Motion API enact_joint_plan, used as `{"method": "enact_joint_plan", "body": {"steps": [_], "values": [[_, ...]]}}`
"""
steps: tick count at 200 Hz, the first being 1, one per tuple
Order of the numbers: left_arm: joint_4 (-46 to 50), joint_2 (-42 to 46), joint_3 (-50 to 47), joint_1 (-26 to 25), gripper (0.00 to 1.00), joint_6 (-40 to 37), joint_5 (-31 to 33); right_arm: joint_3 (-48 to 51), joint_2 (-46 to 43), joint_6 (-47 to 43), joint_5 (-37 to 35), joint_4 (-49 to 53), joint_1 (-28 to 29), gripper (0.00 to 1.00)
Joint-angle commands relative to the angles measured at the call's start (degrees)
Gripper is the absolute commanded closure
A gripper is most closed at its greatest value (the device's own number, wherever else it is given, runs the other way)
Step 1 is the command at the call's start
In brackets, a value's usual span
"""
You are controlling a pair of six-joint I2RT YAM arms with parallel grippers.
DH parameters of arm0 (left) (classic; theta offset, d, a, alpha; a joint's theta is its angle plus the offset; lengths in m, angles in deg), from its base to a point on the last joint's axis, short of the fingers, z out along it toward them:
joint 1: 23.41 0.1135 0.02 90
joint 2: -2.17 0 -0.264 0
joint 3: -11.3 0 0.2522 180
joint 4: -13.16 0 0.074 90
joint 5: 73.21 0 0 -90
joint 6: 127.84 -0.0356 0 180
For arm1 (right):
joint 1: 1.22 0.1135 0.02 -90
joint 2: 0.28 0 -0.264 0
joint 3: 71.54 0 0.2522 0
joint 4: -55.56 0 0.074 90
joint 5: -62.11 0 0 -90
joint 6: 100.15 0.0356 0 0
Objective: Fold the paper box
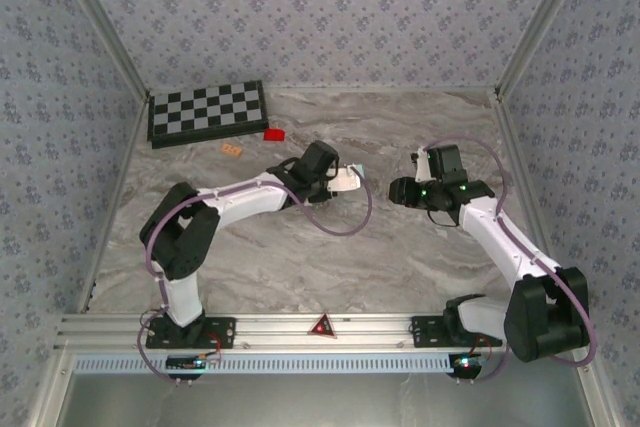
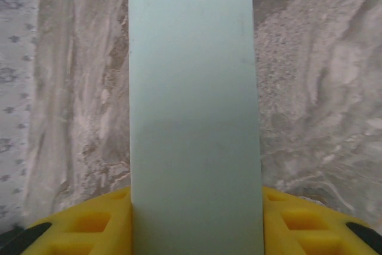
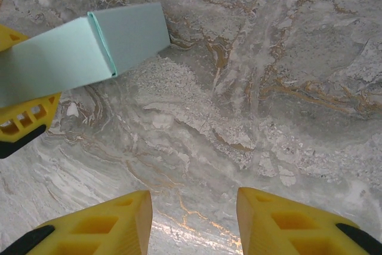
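The paper box [image 1: 349, 179] is a pale light-blue, flat rectangular box, folded up and held just over the marble table near its middle. My left gripper [image 1: 338, 180] is shut on its near end. In the left wrist view the box [image 2: 194, 106] runs straight out between the two yellow fingers [image 2: 95, 225]. My right gripper [image 1: 394, 190] stands open and empty a short way to the right of the box, facing it. In the right wrist view the box [image 3: 89, 52] shows at the upper left, with a left finger [image 3: 24, 120] under it, apart from my right gripper [image 3: 194, 216].
A black-and-white checkerboard [image 1: 208, 112] lies at the back left. A small red brick [image 1: 274, 133] and an orange piece [image 1: 232, 149] lie in front of it. Patterned walls close in three sides; a metal rail [image 1: 320, 332] runs along the near edge.
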Motion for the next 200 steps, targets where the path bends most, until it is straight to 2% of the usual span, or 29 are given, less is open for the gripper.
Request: {"method": "enact_joint_plan", "body": {"steps": [1,28,62,165,200], "values": [[-8.40,-0.33,-2.98,-1.25,0.57,-3.56,8.65,0.52,-1.00,0.10,0.02,1.05,-0.54,0.57],[-15.22,-2.05,-5.84,-2.65,0.57,-5.96,13.48,0.70,-0.83,0.21,-0.02,1.10,-0.71,0.57],[-19.38,-2.74,-8.10,-3.72,0.54,-6.37,15.30,1.33,-0.75,0.27,0.04,0.94,-0.93,0.57],[-18.02,-5.27,-8.79,-6.01,0.45,-3.99,16.45,2.42,-0.13,0.64,0.49,0.14,-1.24,0.57],[-17.73,-5.31,-8.56,-6.20,0.35,-2.45,15.66,2.34,0.05,0.53,0.58,-0.05,-1.38,0.57]]}}
